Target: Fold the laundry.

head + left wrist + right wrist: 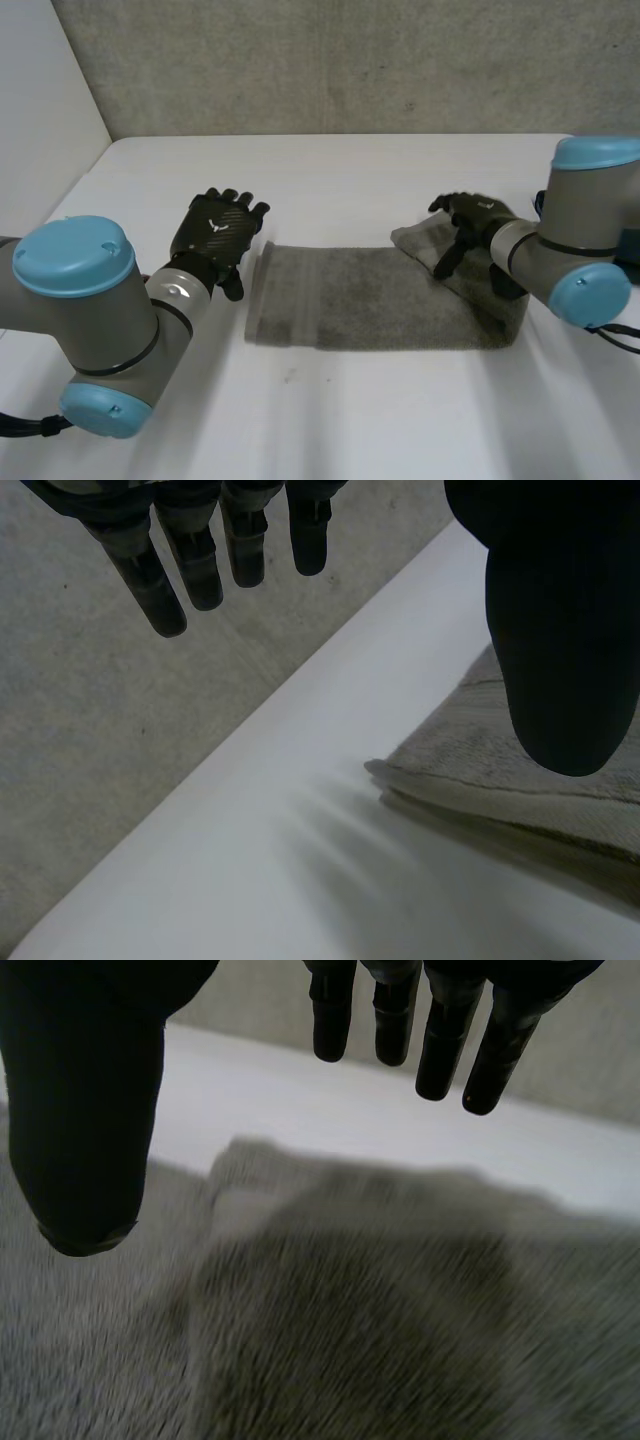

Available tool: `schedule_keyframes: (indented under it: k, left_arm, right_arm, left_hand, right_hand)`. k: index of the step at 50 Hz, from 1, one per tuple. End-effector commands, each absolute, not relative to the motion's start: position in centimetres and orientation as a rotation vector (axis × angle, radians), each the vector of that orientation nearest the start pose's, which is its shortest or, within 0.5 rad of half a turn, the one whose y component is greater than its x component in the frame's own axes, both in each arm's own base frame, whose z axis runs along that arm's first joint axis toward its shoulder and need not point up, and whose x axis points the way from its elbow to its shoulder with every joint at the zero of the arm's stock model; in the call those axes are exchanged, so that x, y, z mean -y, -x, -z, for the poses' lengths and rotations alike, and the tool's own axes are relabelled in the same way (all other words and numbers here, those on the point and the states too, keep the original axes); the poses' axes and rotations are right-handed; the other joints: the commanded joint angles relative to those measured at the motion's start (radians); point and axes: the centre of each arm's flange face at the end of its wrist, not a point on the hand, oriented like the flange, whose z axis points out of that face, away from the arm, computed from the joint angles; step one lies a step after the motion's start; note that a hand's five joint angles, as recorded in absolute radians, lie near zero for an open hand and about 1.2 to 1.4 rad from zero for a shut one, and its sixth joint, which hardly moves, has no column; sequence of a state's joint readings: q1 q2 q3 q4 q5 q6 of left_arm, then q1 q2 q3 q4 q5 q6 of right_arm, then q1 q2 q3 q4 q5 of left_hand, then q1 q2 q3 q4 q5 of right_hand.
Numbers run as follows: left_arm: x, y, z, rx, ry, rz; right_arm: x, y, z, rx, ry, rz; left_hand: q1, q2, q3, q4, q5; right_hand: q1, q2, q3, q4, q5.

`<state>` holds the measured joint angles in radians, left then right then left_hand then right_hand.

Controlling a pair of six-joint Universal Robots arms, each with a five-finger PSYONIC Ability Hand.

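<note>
A grey towel (pixel 370 300) lies as a long folded band across the middle of the white desk (pixel 330 165), running from the robot's left side toward the right edge and well short of the far edge. At its right end a flap is turned over on top, rumpled and bunched. The left robot hand (pixel 215 235) hangs just beside the towel's left end, palm down. Its fingers (pixel 190 565) are straight and spread away from the thumb (pixel 560 630), with nothing in its grasp. Its wrist view catches a corner of that left end lying flat on the desk beside the thumb, layers stacked at the edge. Over on the other side, the right robot hand (pixel 468 222) is above the turned-over flap, fingers (pixel 440 1045) straight and pointing mostly level out over the cloth, thumb (pixel 85 1120) held wide, and it grips nothing either. Whether its fingertips actually touch the towel, I cannot tell. A grey concrete wall (pixel 330 60) rises behind the desk's far edge.
</note>
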<state>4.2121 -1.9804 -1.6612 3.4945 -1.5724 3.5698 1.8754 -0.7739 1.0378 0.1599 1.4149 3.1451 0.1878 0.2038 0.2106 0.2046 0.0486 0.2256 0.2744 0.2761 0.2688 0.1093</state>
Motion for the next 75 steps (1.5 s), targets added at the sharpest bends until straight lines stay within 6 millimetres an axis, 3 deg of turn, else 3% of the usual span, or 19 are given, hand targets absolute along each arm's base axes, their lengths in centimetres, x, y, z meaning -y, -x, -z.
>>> schedule_keyframes:
  k: [1, 13, 23, 30, 35, 41, 46, 49, 50, 52, 56, 67, 75]
  left_arm:
    - [25.6, 28.8, -17.4, -2.163, -1.078, 2.077]
    - [25.5, 28.8, -17.1, -2.169, -1.082, 2.064]
    - [25.4, 28.8, -16.9, -2.175, -1.087, 2.057]
    - [25.4, 28.7, -16.8, -2.176, -1.086, 2.055]
    - [25.4, 28.7, -16.8, -2.176, -1.086, 2.055]
    - [25.4, 28.7, -16.8, -2.176, -1.086, 2.055]
    - [25.4, 28.7, -16.9, -2.175, -1.083, 2.056]
    - [25.4, 28.7, -17.0, -2.173, -1.082, 2.058]
    - [25.4, 28.7, -16.9, -2.173, -1.084, 2.055]
    - [25.3, 28.6, -16.9, -2.177, -1.084, 2.052]
    - [25.2, 28.6, -16.8, -2.179, -1.085, 2.05]
    - [25.3, 28.7, -16.8, -2.176, -1.086, 2.055]
    - [25.3, 28.7, -16.7, -2.171, -1.085, 2.06]
  right_arm:
    - [38.5, -27.8, -12.8, -2.347, 0.461, 1.498]
    - [40.4, -28.7, -12.8, -2.272, 0.34, 1.516]
    - [41.3, -29.3, -11.4, -2.267, 0.342, 1.521]
    - [41.4, -29.5, -10.8, -2.281, 0.347, 1.498]
    - [41.3, -29.7, -10.8, -2.28, 0.366, 1.458]
    - [41.4, -30.0, -12.1, -2.261, 0.381, 1.458]
    - [40.4, -31.5, -15.6, -2.164, 0.428, 1.502]
    - [40.0, -31.9, -16.6, -2.149, 0.44, 1.526]
    - [39.9, -31.9, -16.5, -2.153, 0.442, 1.524]
    - [39.5, -32.1, -16.1, -2.167, 0.451, 1.511]
    - [39.4, -32.1, -15.0, -2.199, 0.457, 1.502]
    - [40.2, -31.7, -12.2, -2.281, 0.507, 1.55]
    - [41.0, -31.5, -11.2, -2.3, 0.518, 1.594]
  left_hand:
    - [-0.013, -0.029, -0.036, -0.03, -0.049]
    - [-0.013, -0.029, -0.036, -0.03, -0.049]
    - [-0.013, -0.029, -0.036, -0.03, -0.049]
    - [-0.013, -0.029, -0.036, -0.03, -0.049]
    - [-0.013, -0.029, -0.036, -0.03, -0.049]
    - [-0.013, -0.029, -0.036, -0.03, -0.049]
    - [-0.013, -0.029, -0.036, -0.03, -0.049]
    - [-0.013, -0.029, -0.036, -0.03, -0.049]
    - [-0.013, -0.029, -0.036, -0.03, -0.049]
    - [-0.013, -0.029, -0.036, -0.03, -0.049]
    - [-0.013, -0.029, -0.036, -0.03, -0.049]
    - [-0.013, -0.029, -0.036, -0.03, -0.049]
    - [-0.013, -0.029, -0.036, -0.03, -0.049]
  right_hand:
    - [0.209, 0.16, 0.158, 0.165, 0.15]
    - [0.332, 0.283, 0.281, 0.289, 0.274]
    - [0.435, 0.386, 0.384, 0.392, 0.376]
    - [0.76, 0.712, 0.71, 0.717, 0.702]
    - [1.17, 1.122, 1.12, 1.127, 1.112]
    - [1.171, 1.122, 1.12, 1.127, 1.112]
    - [1.171, 1.122, 1.12, 1.127, 1.112]
    - [1.171, 1.122, 1.12, 1.127, 1.112]
    - [1.102, 1.053, 1.051, 1.059, 1.044]
    - [0.479, 0.43, 0.428, 0.436, 0.42]
    - [0.335, 0.287, 0.285, 0.292, 0.277]
    - [0.353, 0.304, 0.302, 0.309, 0.294]
    - [0.54, 0.491, 0.489, 0.497, 0.482]
